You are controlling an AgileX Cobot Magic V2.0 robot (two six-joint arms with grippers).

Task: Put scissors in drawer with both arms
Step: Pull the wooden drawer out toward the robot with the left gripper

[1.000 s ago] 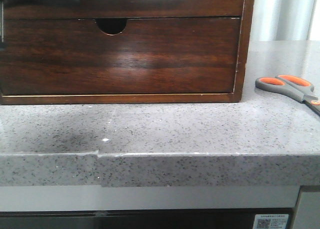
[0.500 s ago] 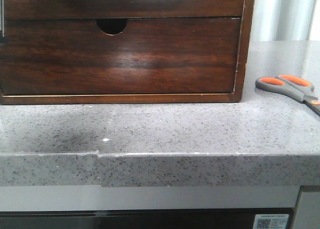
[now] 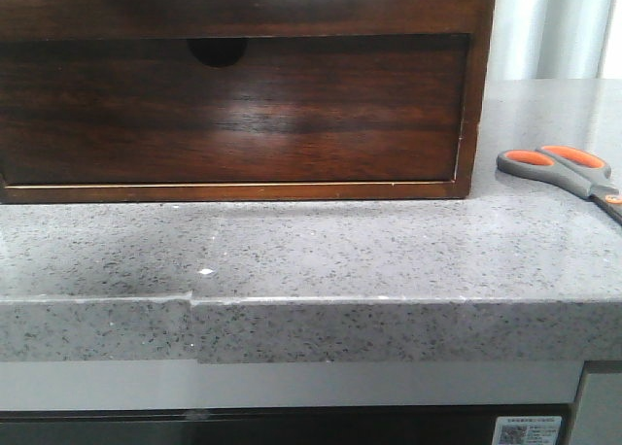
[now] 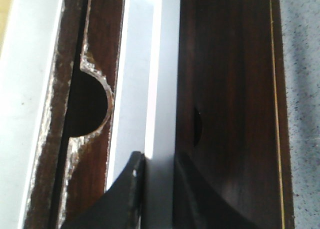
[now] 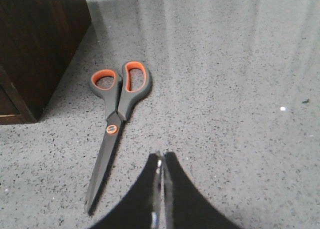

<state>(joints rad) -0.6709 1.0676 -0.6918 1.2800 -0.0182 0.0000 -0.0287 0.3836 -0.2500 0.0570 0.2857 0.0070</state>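
1. Moved since 1 s ago: the drawer (image 3: 243, 13), the shallow top one in the wooden box (image 3: 474, 95), has come a bit further out. Shadow under it is now heavier over the taller drawer front (image 3: 233, 115) and fills the finger notch (image 3: 216, 50). The dark smudge on the surface (image 3: 389, 251) in front of the box has faded.
2. Scissors (image 3: 569, 171) haven't moved: flat on the surface just right of the box, apart from it, blades closed. The front view's right edge cuts off the blades.
3. Edges/room: a strip of surface runs from the box's base to the surface's front edge, which has a small nick (image 3: 190, 299) in it. On the side of the scissors (image 5: 117, 114) away from the box, the speckled surface goes on.
4. Left claw (image 4: 159, 189): above the box, fingers spread a little, one on each side of a pale grey glossy strip (image 4: 150, 89). Can't tell if it's squeezing the strip.
5. Right claw (image 5: 159, 189): tips pressed together, holding nothing, over the surface near the scissors' blades on the side away from the box, not touching them.
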